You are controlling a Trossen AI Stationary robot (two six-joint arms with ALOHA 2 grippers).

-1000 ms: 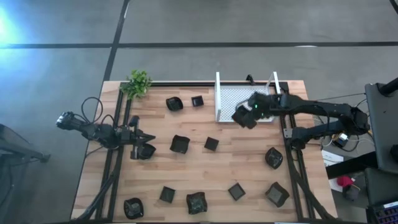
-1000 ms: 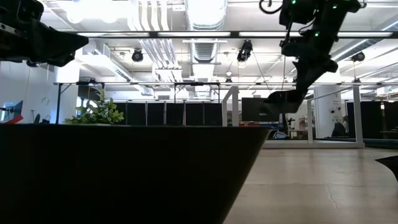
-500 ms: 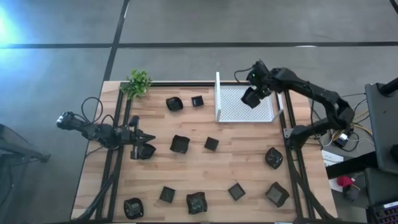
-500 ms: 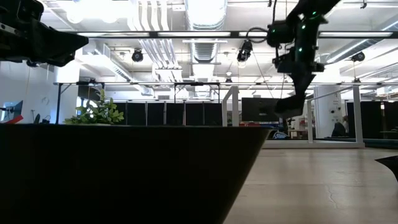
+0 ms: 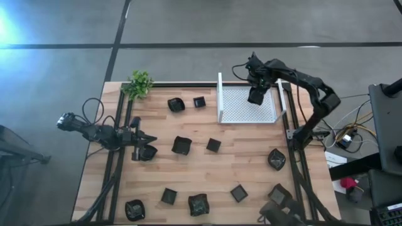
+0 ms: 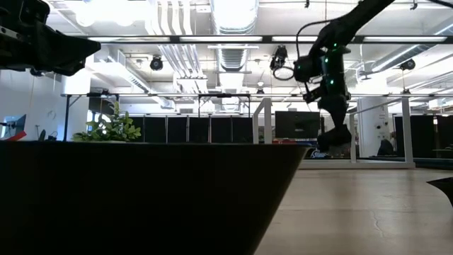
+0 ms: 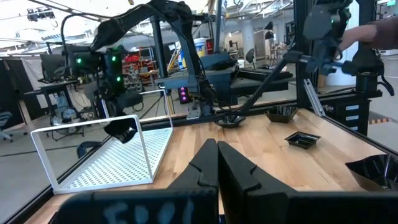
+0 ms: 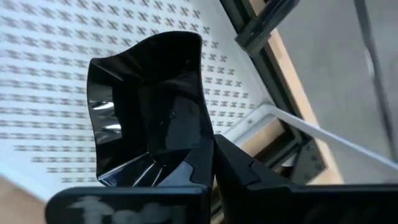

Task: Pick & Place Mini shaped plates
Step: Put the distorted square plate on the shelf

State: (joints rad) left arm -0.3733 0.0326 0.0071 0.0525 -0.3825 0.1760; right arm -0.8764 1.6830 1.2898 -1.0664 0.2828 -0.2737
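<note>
I see right hand [image 5: 255,96] raised over far right part of white mesh tray [image 5: 235,113], fingers pinched on rim of one black plate [image 8: 149,112]; plate off tray floor, hanging tilted. Left hand [image 5: 146,150] raised at left side of bench [image 5: 245,169], fingers closed together in its wrist view, near a small plate [image 5: 148,152]. Other mini shaped plates [image 5: 182,145] scattered on bench: two far beside tray, rest mid and near. Green plant [image 5: 139,83] at far left corner.
</note>
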